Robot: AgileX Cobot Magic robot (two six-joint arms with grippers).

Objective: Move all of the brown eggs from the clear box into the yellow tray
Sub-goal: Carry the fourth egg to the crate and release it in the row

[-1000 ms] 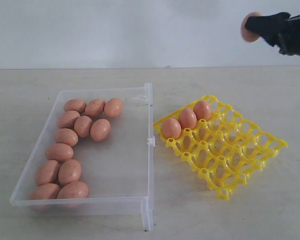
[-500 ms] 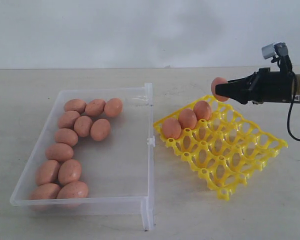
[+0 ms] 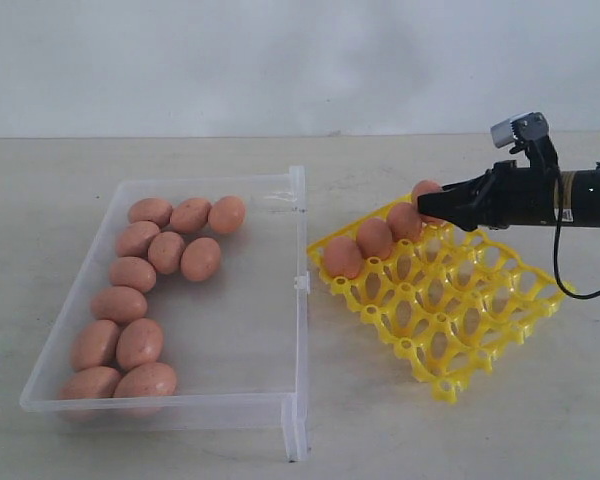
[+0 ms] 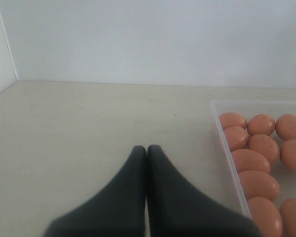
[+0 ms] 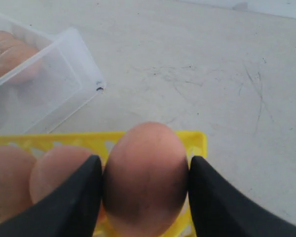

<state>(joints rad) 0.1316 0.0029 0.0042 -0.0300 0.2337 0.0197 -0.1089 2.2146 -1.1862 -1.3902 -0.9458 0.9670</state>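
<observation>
Egg transfer underway: right tool [image 5: 144, 165] reaches in from the counter's right side, fingers about an egg's width apart and pressed on either side of one brown egg [image 5: 145, 148], which stands lengthwise between them. That egg is at the far corner of the yellow tray [image 3: 442, 385], right next to the last seated egg; can't tell whether it is touching the cup or just above it. Three seated eggs [image 3: 374, 237] fill the same row of the tray, side by side along its edge nearest the clear box [image 3: 298, 300]; the other cups are bare. The tray sits right of the counter's middle, skewed, just beside the box but apart from it. The box lies on the left half of the counter [image 3: 380, 440], long side running from the far edge toward the near one. Twelve loose eggs [image 3: 166, 252] lie in it, bunched along its left wall and far end, many touching. Left tool [image 4: 147, 150] has its fingers pressed fully together with nothing between them; it is over bare counter just outside the box's left wall and does not show in the exterior view.
</observation>
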